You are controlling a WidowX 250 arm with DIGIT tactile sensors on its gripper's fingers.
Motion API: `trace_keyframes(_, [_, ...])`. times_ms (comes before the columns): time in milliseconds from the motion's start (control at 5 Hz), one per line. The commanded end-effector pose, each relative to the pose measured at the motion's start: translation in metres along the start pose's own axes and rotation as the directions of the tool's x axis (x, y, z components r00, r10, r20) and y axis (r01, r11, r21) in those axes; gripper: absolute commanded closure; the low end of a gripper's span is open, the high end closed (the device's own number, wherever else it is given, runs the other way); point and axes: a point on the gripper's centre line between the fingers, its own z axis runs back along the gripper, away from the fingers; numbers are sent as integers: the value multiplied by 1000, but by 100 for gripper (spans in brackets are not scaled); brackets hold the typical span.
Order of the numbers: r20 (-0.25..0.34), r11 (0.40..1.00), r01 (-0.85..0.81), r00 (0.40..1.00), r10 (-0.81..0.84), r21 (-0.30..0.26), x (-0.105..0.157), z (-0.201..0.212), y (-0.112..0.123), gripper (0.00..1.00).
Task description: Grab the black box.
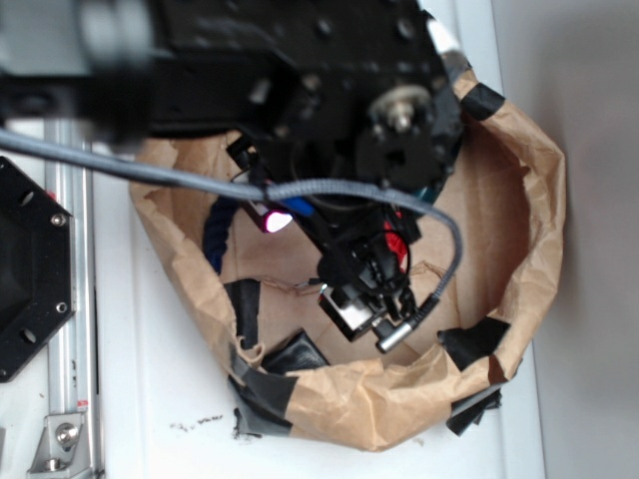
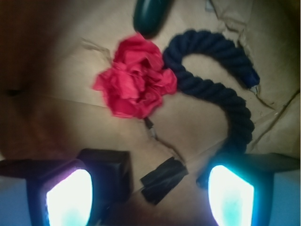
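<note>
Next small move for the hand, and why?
Probably shift the hand sideways toward the black box. In the wrist view the box sits behind one lit finger, not in the open gap, which holds only a tape strip.

Red paper wad [image 2: 134,84]; navy rope [image 2: 218,89]; seemingly dark-green case [image 2: 149,15].

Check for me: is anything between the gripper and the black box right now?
Nothing visible blocks it. In the wrist view the black box sits right by the left finger pad, while the red paper wad, blue rope and black tape strip lie clear of that gap.
</note>
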Motion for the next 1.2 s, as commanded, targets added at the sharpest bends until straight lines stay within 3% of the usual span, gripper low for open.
trace_keyframes(0, [-25,996,84,996,-85,-19,-12,-12,2,0])
trace_keyframes(400, [-25,996,84,996,-85,-19,-12,-12,2,0])
trace_keyframes(600, [-24,1000,-26,999,25,-11,-9,-20,22,0])
trace_keyframes(800, [14,998,-50,999,51,-37,-5,-9,32,0])
trace_keyframes(1000, [32,997,-71,997,72,-24,-5,-3,42,0])
